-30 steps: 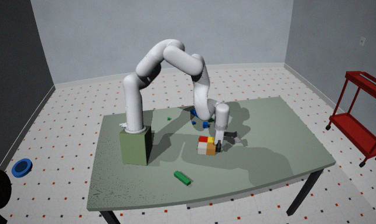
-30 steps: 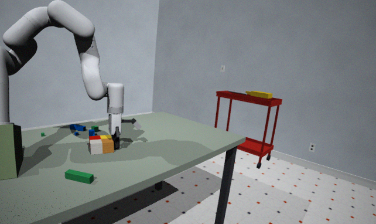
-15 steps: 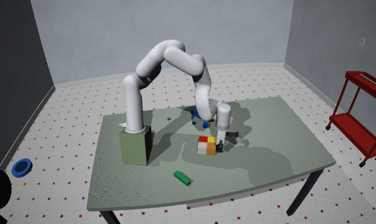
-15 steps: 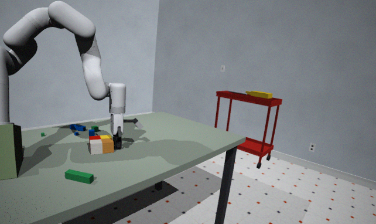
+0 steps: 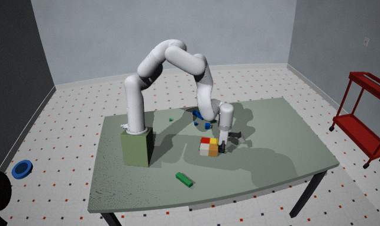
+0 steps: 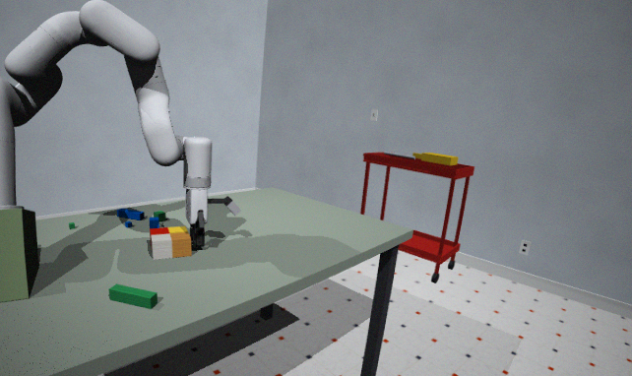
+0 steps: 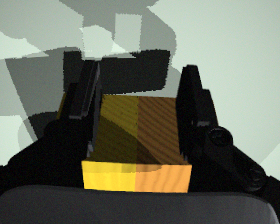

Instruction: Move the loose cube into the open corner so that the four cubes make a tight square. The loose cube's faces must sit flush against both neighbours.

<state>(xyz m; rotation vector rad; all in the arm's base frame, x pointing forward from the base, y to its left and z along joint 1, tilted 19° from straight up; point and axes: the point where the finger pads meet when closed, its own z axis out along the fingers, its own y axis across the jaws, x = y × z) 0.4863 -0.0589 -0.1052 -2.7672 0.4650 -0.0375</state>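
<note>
Four cubes packed into a square on the table, gripper at their right side.

I see my gripper point(image 5: 222, 147) pointing straight down just right of centre in the top view, its black fingers half open and holding nothing; in the wrist view they stand either side of the yellow cube point(image 5: 213, 141) and orange cube point(image 5: 213, 149), and I cannot tell whether the pads touch those faces. The red cube point(image 5: 205, 140), the yellow one, the white cube point(image 5: 204, 149) and the orange one sit flush in a two-by-two block on the green table point(image 5: 273, 124), with no open corner. A green bar point(image 5: 184, 179) lies well apart toward the lower edge, small blue blocks point(image 5: 207, 125) sit behind the arm, and a red cart point(image 5: 343, 100) stands at the right edge of the frame.
</note>
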